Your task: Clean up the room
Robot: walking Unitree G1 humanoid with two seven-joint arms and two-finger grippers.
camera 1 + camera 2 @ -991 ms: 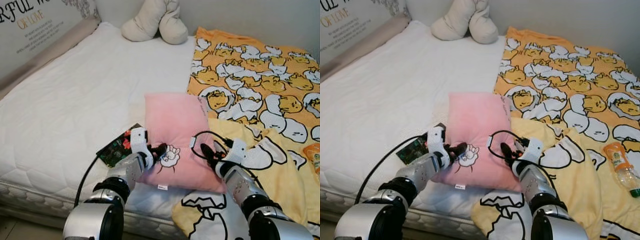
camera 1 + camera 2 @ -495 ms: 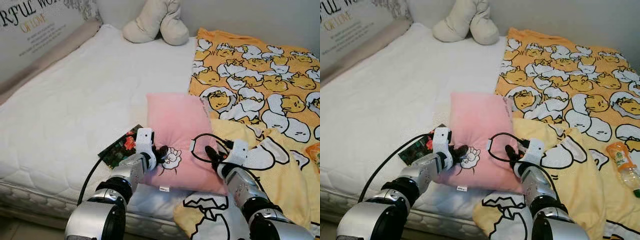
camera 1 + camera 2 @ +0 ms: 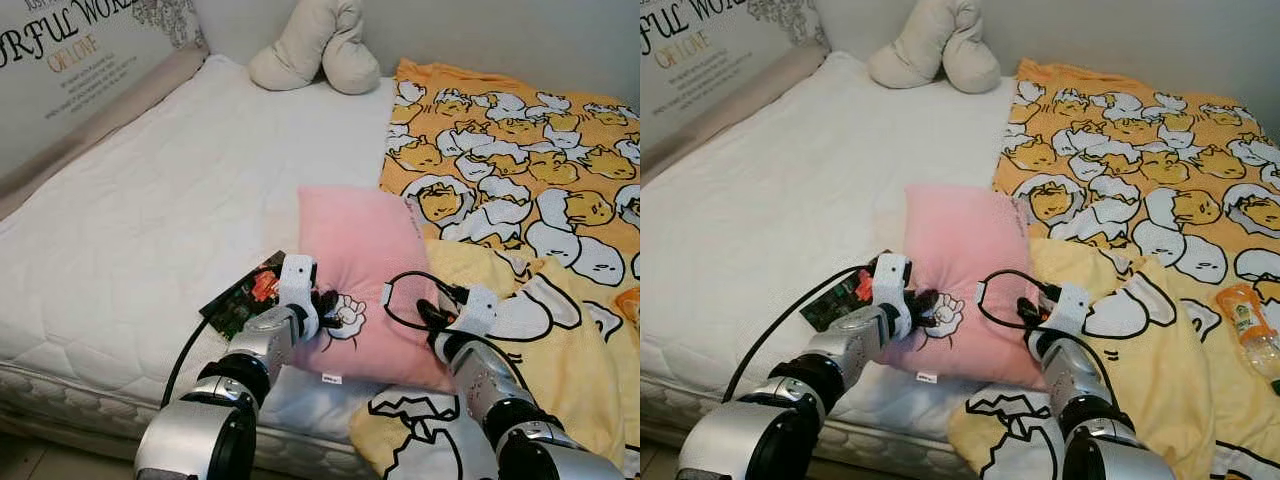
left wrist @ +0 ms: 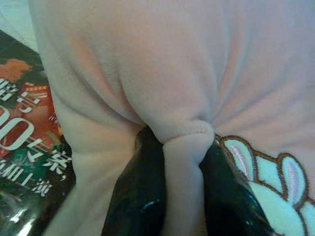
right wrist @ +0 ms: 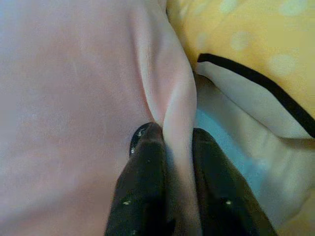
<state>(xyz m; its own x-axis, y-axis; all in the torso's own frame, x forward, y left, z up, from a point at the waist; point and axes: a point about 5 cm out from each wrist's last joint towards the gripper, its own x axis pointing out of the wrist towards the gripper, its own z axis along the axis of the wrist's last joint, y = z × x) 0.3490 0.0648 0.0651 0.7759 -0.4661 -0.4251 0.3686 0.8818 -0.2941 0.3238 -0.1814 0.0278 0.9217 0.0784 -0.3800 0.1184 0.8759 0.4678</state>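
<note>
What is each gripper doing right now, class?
Left gripper: shut, pinching a fold of the pink pillow.
Right gripper: shut, pinching the pillow's other edge.

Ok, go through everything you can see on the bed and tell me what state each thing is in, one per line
Pink pillow: lying flat, pinched on both near sides.
Left claw: shut on a fold of pillow.
Right claw: shut on the pillow's edge.
Yellow blanket: spread out, near corner rumpled.
Book: flat, partly under the pillow.
Bottle: lying on its side.

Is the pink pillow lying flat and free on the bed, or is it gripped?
Gripped. The left gripper and the right gripper each pinch a fold of the pink pillow, which lies on the bed.
</note>
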